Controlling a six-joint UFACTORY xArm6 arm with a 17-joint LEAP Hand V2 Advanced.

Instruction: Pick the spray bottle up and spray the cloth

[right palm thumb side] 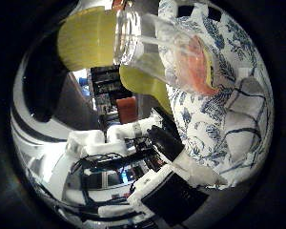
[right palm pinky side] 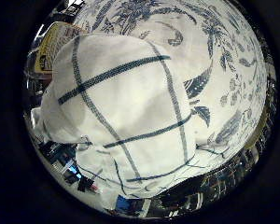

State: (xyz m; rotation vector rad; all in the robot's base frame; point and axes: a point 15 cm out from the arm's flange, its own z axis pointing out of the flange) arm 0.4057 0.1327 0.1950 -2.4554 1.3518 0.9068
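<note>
A white cloth [right palm pinky side: 126, 112] with dark blue check lines lies bunched on the blue-flowered tablecloth [right palm pinky side: 214, 56] and fills much of the little finger side view, close under the palm. In the thumb side view a clear bottle [right palm thumb side: 167, 52] with an orange part at its base stands on the same tablecloth, beyond the cloth's edge [right palm thumb side: 248, 119]. My right hand [right palm thumb side: 152, 157] shows as white and black fingers reaching out loosely, apart from the bottle and curled round nothing. One fingertip [right palm thumb side: 200, 174] ends near the tablecloth beside the cloth.
A yellow printed pack [right palm pinky side: 51, 46] lies beside the cloth near the table's edge. A large yellow object [right palm thumb side: 86, 40] stands behind the bottle. Beyond the table lie shelves and room clutter [right palm thumb side: 105, 90].
</note>
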